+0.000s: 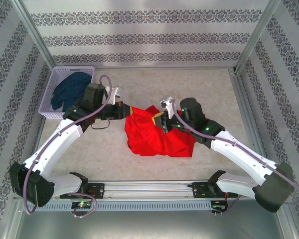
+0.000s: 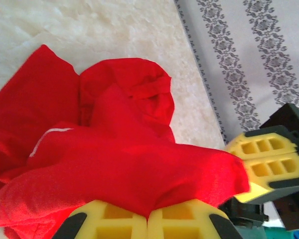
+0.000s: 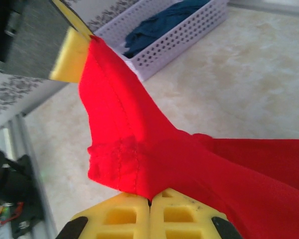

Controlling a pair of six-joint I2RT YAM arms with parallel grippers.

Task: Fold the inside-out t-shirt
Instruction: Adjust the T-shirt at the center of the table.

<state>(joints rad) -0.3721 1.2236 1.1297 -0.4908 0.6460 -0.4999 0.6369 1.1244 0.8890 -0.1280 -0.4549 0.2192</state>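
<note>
T-shirt (image 1: 157,138) stretches between left gripper (image 2: 147,215) and right gripper (image 3: 150,203) (both clamped on it).

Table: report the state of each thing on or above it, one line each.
t-shirt, crumpled, unfolded, one edge pinched at both ends.
left fingers, shut on t-shirt.
right fingers, shut on t-shirt.
basket, upright, holds navy garment.

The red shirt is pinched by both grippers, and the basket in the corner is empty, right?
No, the basket is not empty: the top view shows a blue garment in it. The left gripper and right gripper do pinch the red shirt.
</note>
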